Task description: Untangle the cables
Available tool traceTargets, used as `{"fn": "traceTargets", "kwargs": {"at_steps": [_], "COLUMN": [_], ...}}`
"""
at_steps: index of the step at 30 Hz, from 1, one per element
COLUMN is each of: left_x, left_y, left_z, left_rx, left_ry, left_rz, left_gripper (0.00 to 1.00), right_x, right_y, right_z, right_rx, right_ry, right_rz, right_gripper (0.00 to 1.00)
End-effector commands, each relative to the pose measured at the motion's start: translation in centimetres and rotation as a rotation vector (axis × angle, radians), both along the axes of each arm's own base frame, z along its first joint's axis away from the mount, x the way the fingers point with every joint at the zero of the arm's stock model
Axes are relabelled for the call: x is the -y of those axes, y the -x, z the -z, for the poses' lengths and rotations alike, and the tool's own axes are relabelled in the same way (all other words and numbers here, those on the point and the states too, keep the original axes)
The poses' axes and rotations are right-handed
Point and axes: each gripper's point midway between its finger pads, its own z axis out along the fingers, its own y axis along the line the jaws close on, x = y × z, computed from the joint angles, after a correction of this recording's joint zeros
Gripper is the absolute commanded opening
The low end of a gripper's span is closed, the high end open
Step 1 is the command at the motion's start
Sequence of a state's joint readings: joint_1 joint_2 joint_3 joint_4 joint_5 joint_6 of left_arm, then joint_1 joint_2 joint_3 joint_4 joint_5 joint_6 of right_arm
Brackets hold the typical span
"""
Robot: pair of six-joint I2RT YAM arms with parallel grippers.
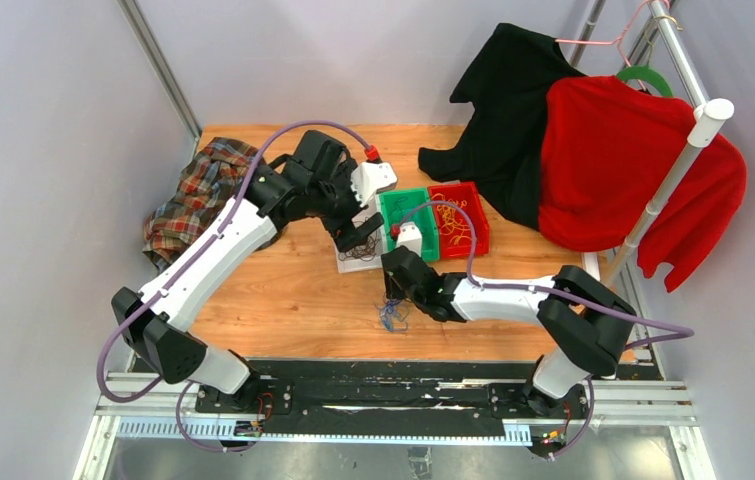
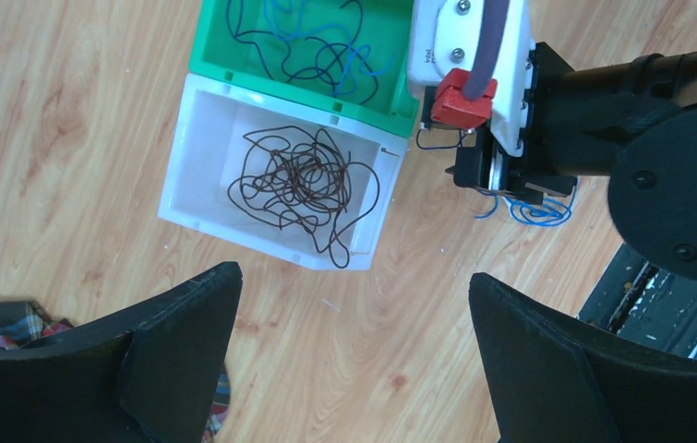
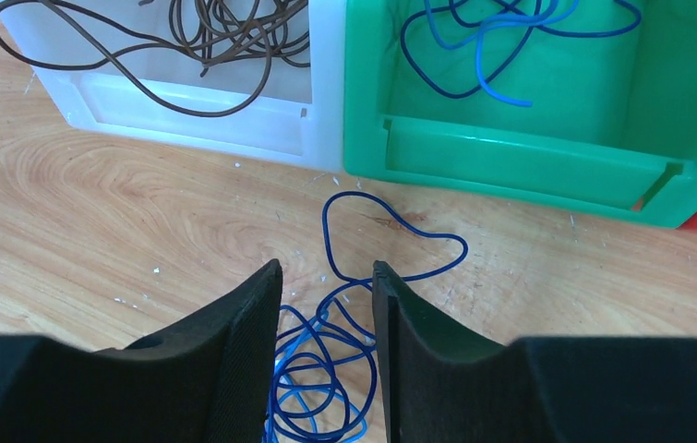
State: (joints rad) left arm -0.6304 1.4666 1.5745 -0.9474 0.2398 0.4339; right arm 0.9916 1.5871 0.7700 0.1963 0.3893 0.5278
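A clump of blue cables (image 3: 326, 369) lies on the wooden table (image 1: 283, 290) in front of the bins; it also shows in the top view (image 1: 391, 315). My right gripper (image 3: 324, 277) is low over it, jaws partly open with the blue loops between them, not clamped. One blue loop (image 3: 390, 231) trails toward the green bin (image 3: 520, 161). My left gripper (image 2: 354, 286) is wide open and empty above the white bin (image 2: 192, 166), which holds dark cables (image 2: 298, 185). The green bin holds blue cables (image 2: 317, 46). The red bin (image 1: 473, 190) holds yellow-orange cables (image 1: 456, 228).
A plaid cloth (image 1: 198, 195) lies at the table's back left. A black garment (image 1: 513, 100) and a red garment (image 1: 633, 170) hang from a white rack (image 1: 688, 150) at the back right and drape onto the table by the red bin.
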Motion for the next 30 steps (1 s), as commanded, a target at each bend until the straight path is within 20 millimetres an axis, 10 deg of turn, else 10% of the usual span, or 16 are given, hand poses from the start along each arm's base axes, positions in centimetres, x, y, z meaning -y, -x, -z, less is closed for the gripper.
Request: {"fn": "traceTargets", "kwargs": {"at_steps": [1,9,15,21,30], "left_x": [0.0,0.7,0.4,0.3,2.6], "left_y": [0.6,1.8,1.8,2.9,7.4], "left_z": [-1.8,-2.4,-2.5,-2.1,-1.8], "left_rx": [0.027,-0.004,0.012,0.003,-0.105], "left_ry": [0.046,0.101,0.093,0.092,0.206], "left_rz": [0.012,0.043,0.043,0.105,0.379], "left_gripper": [0.98,0.98,0.98,0.98,0.93], "right_x": [1.4,2.7,0.7,-0.7,-2.2], "right_y": [0.0,0.7,0.9,0.0,5.1], "right_z": [0.5,1.3,1.7,-4.6,-16.5], "right_rx": [-0.056,-0.087,-0.101,0.078,0.29], "right_ry": [0.071,0.151,0.068,-0.124,-0.437], "right_rz": [0.058,0.094,0.035,-0.064,-0.428], "right_gripper": [0.4,0.54,0.37,0.05,0.01]}}
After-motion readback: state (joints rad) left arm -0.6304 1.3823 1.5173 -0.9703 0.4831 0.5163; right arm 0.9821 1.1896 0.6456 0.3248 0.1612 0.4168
